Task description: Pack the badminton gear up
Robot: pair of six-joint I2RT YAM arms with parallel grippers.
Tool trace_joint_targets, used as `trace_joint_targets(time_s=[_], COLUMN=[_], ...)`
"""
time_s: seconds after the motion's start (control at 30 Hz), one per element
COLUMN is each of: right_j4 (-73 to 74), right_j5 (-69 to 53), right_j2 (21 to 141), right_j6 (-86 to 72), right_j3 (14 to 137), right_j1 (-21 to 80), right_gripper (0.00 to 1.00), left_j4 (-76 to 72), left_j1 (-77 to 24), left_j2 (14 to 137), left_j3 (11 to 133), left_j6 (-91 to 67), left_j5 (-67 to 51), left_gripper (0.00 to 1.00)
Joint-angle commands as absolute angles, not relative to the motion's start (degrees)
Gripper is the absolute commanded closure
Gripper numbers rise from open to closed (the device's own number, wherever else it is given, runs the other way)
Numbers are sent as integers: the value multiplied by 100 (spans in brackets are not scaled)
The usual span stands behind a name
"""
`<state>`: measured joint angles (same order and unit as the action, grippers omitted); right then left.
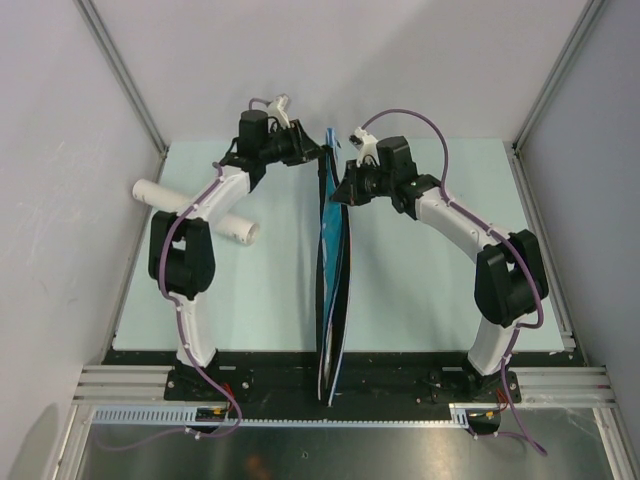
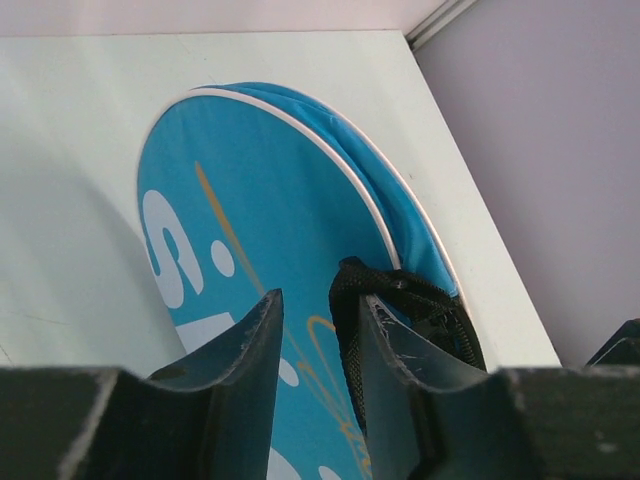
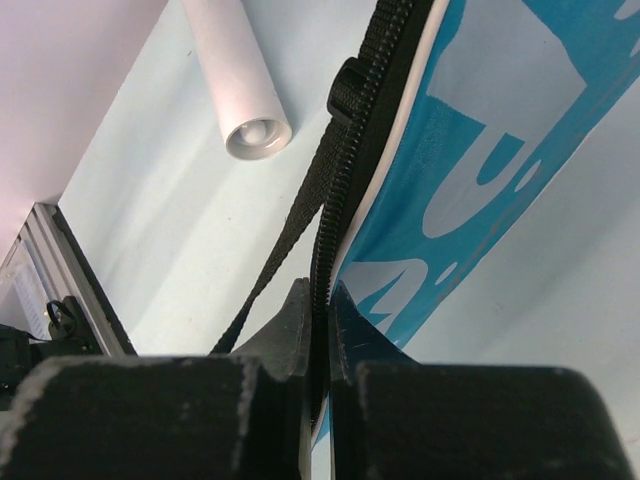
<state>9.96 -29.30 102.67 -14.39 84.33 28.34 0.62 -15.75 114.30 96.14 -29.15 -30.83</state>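
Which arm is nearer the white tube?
Left. The left arm crosses over the white tube; the right arm is on the blue bag's far side.

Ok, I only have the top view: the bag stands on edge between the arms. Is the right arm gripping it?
Observer: Yes, the right wrist view shows the right jaws closed on the bag's zip.
Operator: And the left?
Observer: Left jaws apart, blue bag face between them, black strap bunched by one finger.
Operator: Is the tube capped?
Observer: Its end looks plugged, from the right wrist.
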Motion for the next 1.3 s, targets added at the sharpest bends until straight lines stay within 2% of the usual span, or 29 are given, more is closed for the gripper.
trace_joint_targets(time_s=[0.0, 0.23, 0.5, 0.73, 1.0, 1.07, 1.13, 1.27], right_j4=[1019, 1651, 2469, 3488, 3841, 3876, 3893, 3911], right_j5=[-3455, -3041, -2559, -1723, -1301, -1309, -1344, -1397], right_j2=[9870, 9958, 10072, 10222, 10187, 10178, 10178, 10169], right_j6=[-1670, -1731, -1863, -1846, -1828, -1811, -1802, -1837], right_j3=[8798, 9017, 9553, 10072, 10230, 10248, 10257, 10301], right_j1=[3032, 2874, 2917, 3137, 3155, 3155, 3155, 3103], right_gripper=[100, 100, 100, 100, 100, 100, 100, 100], left_j4=[-246, -44, 202, 334, 422, 422, 422, 413], left_j1=[-1494, -1494, -1494, -1573, -1722, -1819, -1968, -2337], left_j2=[11330, 10470, 10090, 9958, 9528, 9317, 9159, 9149], left_j3=[9800, 9255, 9237, 9202, 9027, 8930, 8860, 8851], left_j6=[-2646, -2452, -2575, -2549, -2373, -2329, -2277, -1978], left_j5=[-2320, -1890, -2434, -2417, -2400, -2338, -2277, -2381], left_gripper=[60, 58, 41, 40, 38, 44, 58, 69])
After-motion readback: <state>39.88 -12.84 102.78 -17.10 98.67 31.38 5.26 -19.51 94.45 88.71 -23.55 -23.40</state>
